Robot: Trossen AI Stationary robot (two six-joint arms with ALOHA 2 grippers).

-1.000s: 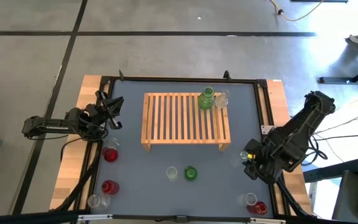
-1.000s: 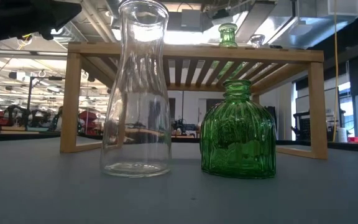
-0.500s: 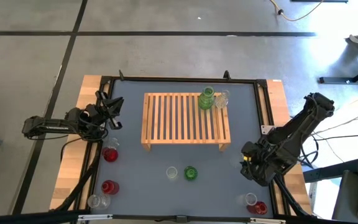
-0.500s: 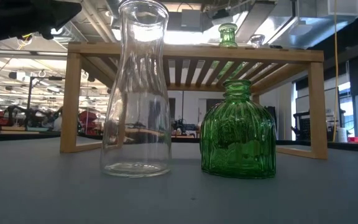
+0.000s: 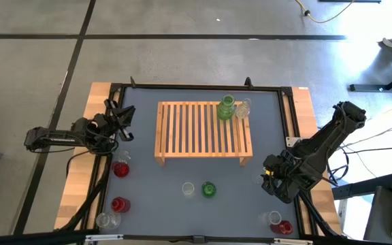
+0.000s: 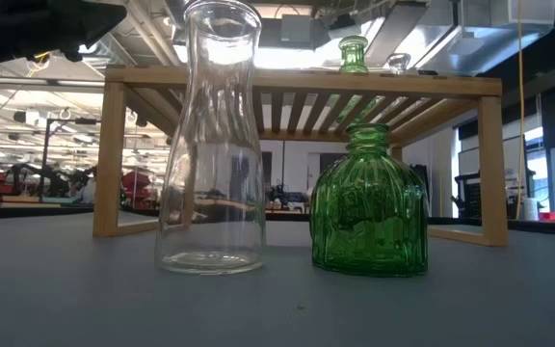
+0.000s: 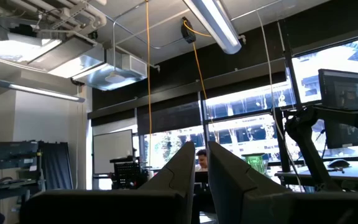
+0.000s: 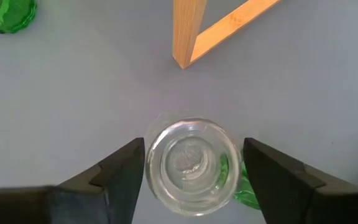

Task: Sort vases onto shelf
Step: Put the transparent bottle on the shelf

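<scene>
Right gripper straddles a round clear glass vase, fingers apart.

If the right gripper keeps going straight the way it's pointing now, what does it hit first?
Most likely the clear vase standing directly between the open fingers of the right gripper. A green vase sits close beside it. Beyond that, the table.

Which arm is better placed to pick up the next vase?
Right. Its open gripper hangs over a clear vase, one finger on each side. The left gripper is shut at the table's edge.

three red vases, three green vases, five clear vases
</scene>
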